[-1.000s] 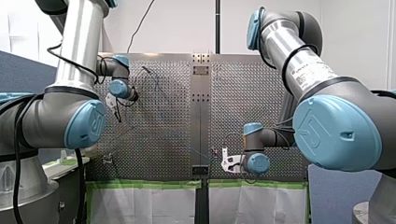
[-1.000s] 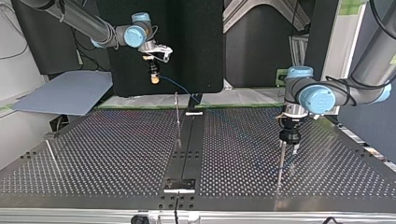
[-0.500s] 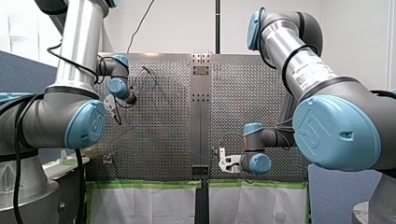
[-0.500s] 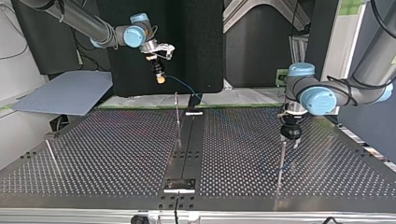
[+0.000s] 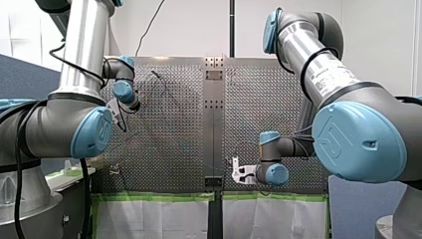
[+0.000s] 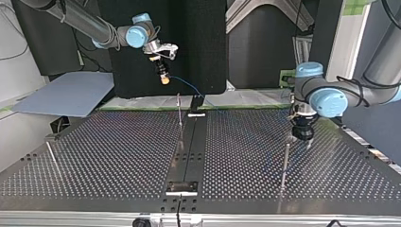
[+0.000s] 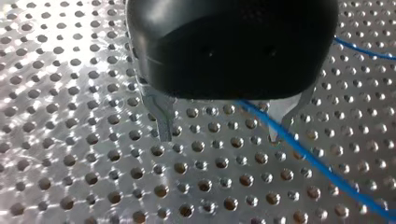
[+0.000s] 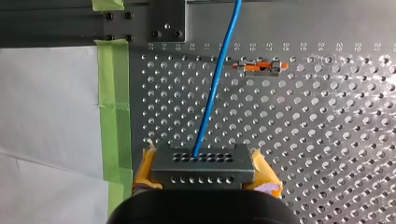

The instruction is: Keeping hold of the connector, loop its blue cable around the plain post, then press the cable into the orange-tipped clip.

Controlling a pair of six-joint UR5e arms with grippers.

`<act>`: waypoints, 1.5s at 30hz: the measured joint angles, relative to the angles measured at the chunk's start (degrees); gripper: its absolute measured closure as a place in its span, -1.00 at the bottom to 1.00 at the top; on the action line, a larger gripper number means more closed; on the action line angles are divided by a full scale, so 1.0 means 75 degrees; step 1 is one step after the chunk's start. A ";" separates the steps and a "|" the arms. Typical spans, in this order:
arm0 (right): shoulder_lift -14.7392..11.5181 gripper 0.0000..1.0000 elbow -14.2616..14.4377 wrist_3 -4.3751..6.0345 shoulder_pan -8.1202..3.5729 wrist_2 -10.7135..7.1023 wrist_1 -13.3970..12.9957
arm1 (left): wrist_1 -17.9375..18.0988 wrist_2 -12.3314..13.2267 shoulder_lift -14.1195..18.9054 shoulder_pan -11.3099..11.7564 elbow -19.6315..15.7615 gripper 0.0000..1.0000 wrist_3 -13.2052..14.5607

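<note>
In the right wrist view my right gripper (image 8: 202,156) is shut, its yellow pads (image 8: 262,170) clamping a grey connector (image 8: 202,171). The blue cable (image 8: 217,79) runs out of the connector over the perforated table, passing beside the orange-tipped clip (image 8: 261,66). In the top view this gripper (image 6: 164,79) hangs high above the table's far edge. My left gripper (image 7: 222,133) is open, with bare metal fingers (image 7: 163,122) low over the table and the blue cable between them. A stretch of the blue cable (image 7: 322,165) lies by one fingertip. A thin plain post (image 6: 285,161) stands just in front of my left gripper (image 6: 302,137).
A dark centre rail (image 6: 189,151) splits the table. Another thin upright (image 6: 179,113) stands beside it near the far edge, and a third (image 6: 52,156) at the top view's left. Green tape (image 8: 113,112) lines the table's edge.
My right gripper has carried the connector slightly toward the top view's right. My left gripper has drifted toward that view's right, a little away from the plain post.
</note>
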 joint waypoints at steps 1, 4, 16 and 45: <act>0.0000 0.79 0.0000 0.0001 0.0002 -0.0005 0.0001 | -0.0018 -0.0064 0.0014 0.0006 -0.0002 -0.97 0.0021; 0.0000 0.79 -0.0001 0.0002 0.0009 -0.0014 0.0007 | -0.0050 -0.0220 0.0048 0.0028 0.0001 -0.97 0.0059; 0.0001 0.79 0.0000 0.0014 0.0024 -0.0017 0.0021 | -0.0066 0.0067 0.0106 0.0015 0.0001 -0.97 0.0158; -0.0002 0.79 0.0000 0.0005 0.0059 -0.0017 0.0024 | -0.0427 0.0901 0.0979 -0.0046 -0.0733 -0.97 0.0457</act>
